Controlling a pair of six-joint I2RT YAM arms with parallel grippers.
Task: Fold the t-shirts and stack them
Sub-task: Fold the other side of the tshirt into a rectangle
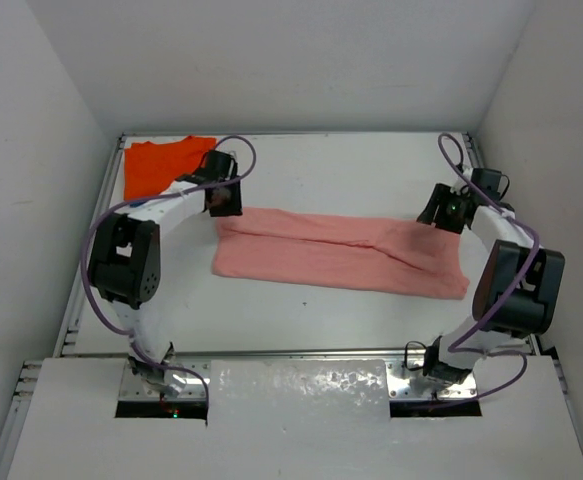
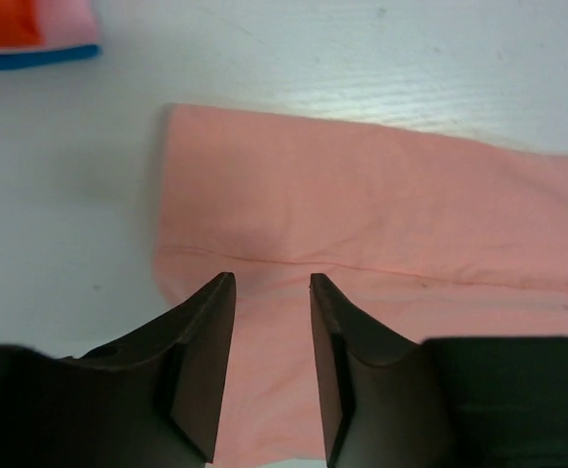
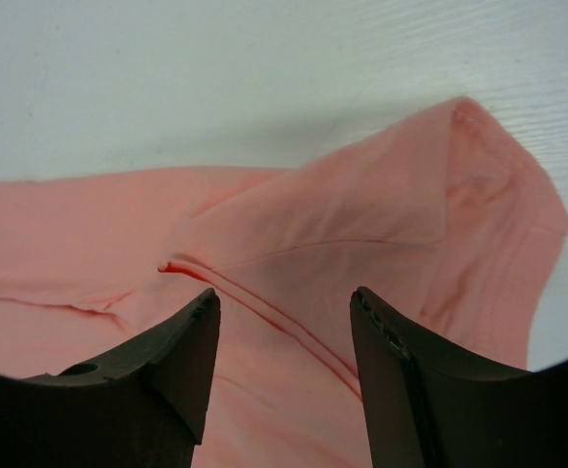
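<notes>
- Top external view, far left: the orange t-shirt point(image 1: 161, 165) lies flat in the far left corner of the table point(image 1: 321, 165). The left wrist view shows a thin blue edge point(image 2: 30, 58) beneath it, so treat that corner as your stack.
- Just right of it, your left gripper point(image 1: 223, 200) hangs over the left end of the salmon-pink t-shirt point(image 1: 341, 255). Its wrist view shows the jaws apart with nothing between them and the cloth lying flat below.
- The pink t-shirt stretches as a long band across the middle of the table, apparently already folded lengthwise. Its left end is near the orange one but apart from it, and its right end reaches the right arm.
- The step in hand looks like work on the long far edge, one gripper at each end. At the left end, a seam line runs along the band, so come down at the edge and pinch every layer, not only the top one.
- At the right end, your right gripper point(image 1: 441, 212) hovers with its jaws apart and empty. The cloth under it is rumpled, with a raised crease and a flap at the far corner.
- Take that end where the layers lie together, or the flap will likely trail loose.
- Lift both corners level and lay the fold down slowly, so the edges meet squarely.
</notes>
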